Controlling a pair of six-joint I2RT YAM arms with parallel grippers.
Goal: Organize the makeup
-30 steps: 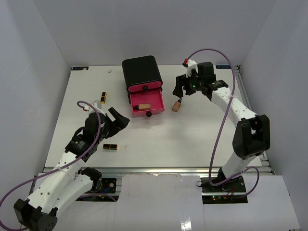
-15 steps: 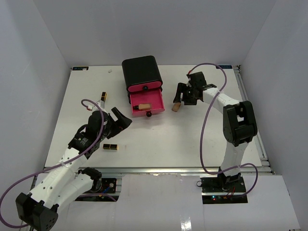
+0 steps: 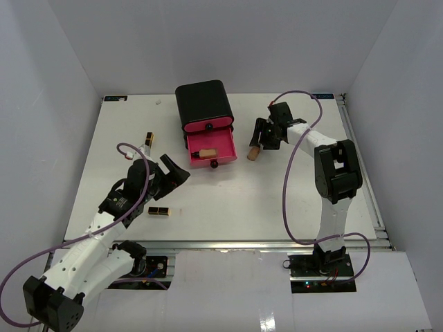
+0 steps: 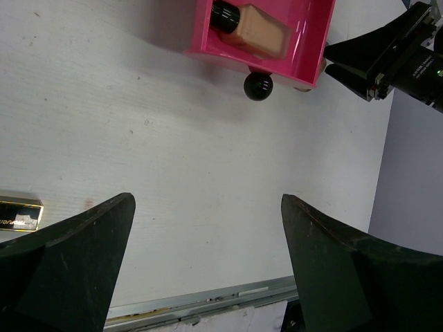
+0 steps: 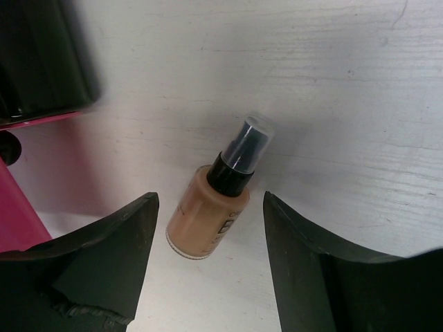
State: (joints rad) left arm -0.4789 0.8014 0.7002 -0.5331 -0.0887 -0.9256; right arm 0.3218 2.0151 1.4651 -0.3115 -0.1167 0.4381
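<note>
White walls on three sides; white table (image 3: 277,200) below. Black box (image 3: 204,102) sits toward 12 o'clock; its lower pink drawer (image 3: 225,155) is pulled out. First tan bottle (image 4: 257,31) lies inside that drawer, dark cap toward 9 o'clock in the top view. Second tan bottle (image 5: 208,218) lies on the table at 3 o'clock from the drawer; right gripper (image 3: 261,133) straddles it, jaws apart, a finger on either side, neither touching. Left gripper (image 4: 208,200) is at 8 o'clock from the drawer; jaws spread wide, nothing between them. I note the near lipstick case (image 3: 158,211) at 6 o'clock from it; far lipstick case (image 3: 149,138) at 11 o'clock.
</note>
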